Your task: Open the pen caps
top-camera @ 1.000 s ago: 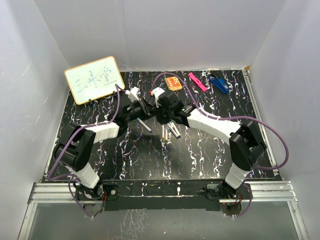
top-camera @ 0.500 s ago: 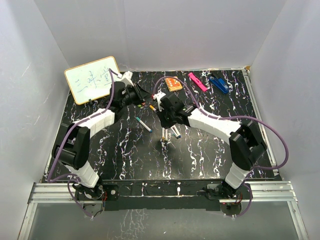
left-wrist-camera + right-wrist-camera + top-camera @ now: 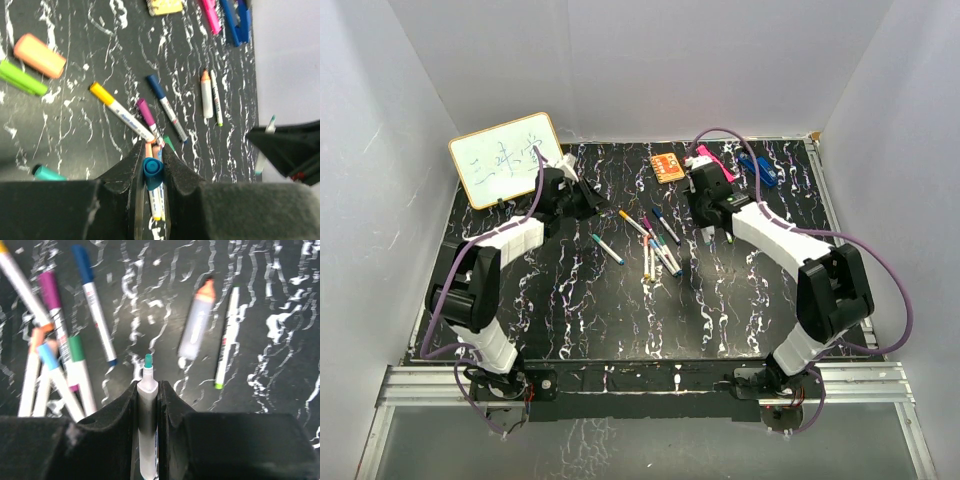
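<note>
My left gripper is shut on a blue pen cap, held above the table near the whiteboard. My right gripper is shut on an uncapped white pen with a bare teal tip; it also shows in the left wrist view. Several capped pens lie in a loose pile between the grippers, with yellow, purple and blue caps. An uncapped orange-tipped pen and a thin pen lie under the right gripper. Loose orange and green caps and a teal-capped pen lie at the left.
A whiteboard leans at the back left. An orange card, a pink clip and a blue clip lie along the back edge. White walls enclose the table on three sides.
The grippers were together at the table's middle one second ago. They have pulled apart: the left went back-left with the cap, the right went back-right with the pen.
</note>
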You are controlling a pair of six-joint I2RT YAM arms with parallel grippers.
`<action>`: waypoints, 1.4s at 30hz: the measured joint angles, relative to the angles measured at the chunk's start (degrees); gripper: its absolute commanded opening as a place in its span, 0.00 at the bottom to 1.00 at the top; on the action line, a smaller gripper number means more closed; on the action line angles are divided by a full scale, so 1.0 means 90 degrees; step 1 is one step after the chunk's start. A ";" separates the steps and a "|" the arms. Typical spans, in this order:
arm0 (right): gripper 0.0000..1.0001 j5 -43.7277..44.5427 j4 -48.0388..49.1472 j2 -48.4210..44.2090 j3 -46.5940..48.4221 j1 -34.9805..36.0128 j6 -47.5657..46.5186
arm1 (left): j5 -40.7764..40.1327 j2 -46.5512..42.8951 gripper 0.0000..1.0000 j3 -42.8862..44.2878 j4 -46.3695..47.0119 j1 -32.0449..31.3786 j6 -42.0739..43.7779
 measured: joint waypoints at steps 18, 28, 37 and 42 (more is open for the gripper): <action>0.00 0.0250 0.0986 0.2144 0.0736 -0.0651 -0.0146 | -0.0347 -0.0573 0.00 -0.0505 -0.1231 0.0702 0.0551; 0.00 0.0063 0.1158 0.2742 0.1134 -0.0789 -0.0143 | -0.0340 0.0019 0.00 -0.0345 -0.1241 0.0928 0.0515; 0.31 -0.0041 0.1258 0.2878 0.1256 -0.0804 -0.0126 | -0.0267 0.0947 0.00 0.0158 -0.1115 0.0962 0.0299; 0.45 -0.0068 0.1273 0.2878 0.1270 -0.0821 -0.0112 | -0.0253 0.1321 0.00 0.0374 -0.1039 0.0962 0.0185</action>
